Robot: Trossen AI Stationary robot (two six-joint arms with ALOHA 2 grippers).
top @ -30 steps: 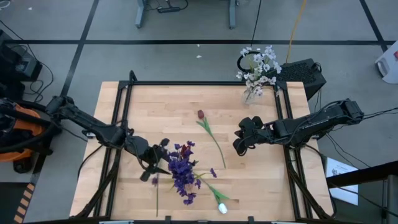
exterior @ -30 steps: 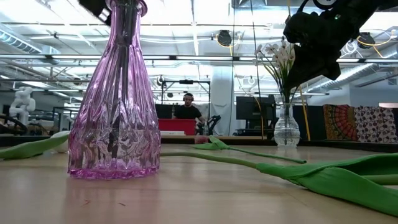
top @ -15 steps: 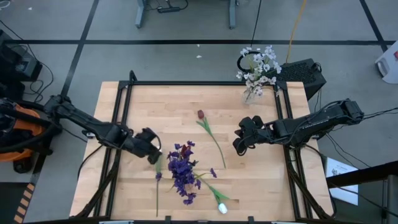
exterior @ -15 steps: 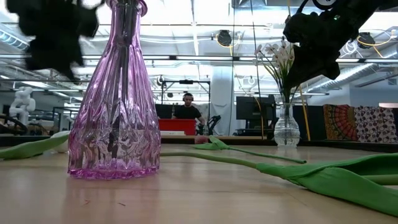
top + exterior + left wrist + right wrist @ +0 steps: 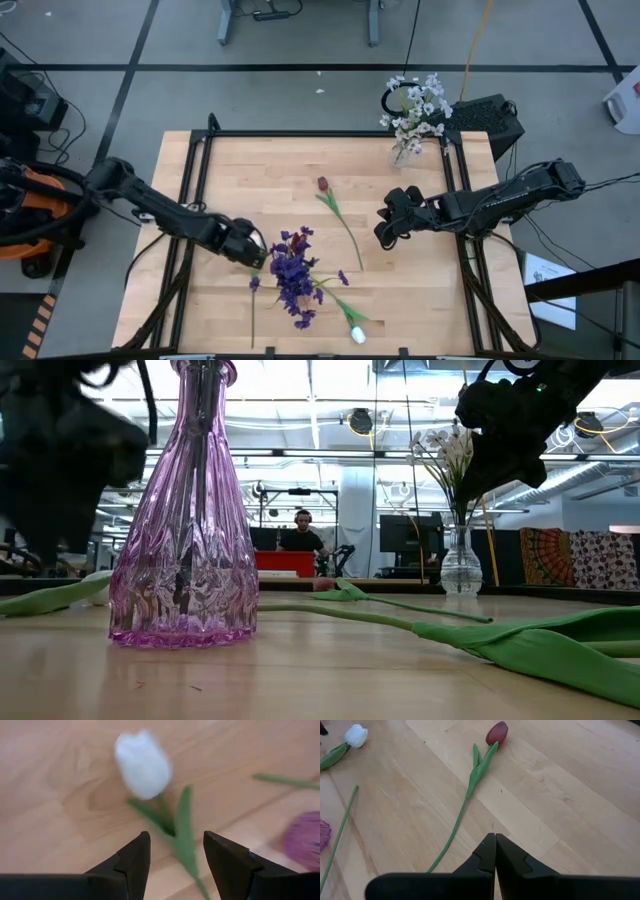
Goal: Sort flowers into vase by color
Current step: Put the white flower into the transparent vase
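Left tool (image 5: 174, 857) open, low over white tulip (image 5: 143, 765), apparently not touching; right tool (image 5: 494, 851) closed, hovering.

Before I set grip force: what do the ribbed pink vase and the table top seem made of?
Ribbed pink vase: probably glass or clear plastic; it is see-through, glossy and fluted. Table top: pale wood planks, matte, with visible grain and seams.

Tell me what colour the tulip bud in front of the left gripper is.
White. The tulip bud shows best in the left wrist view, ahead of the open left gripper.
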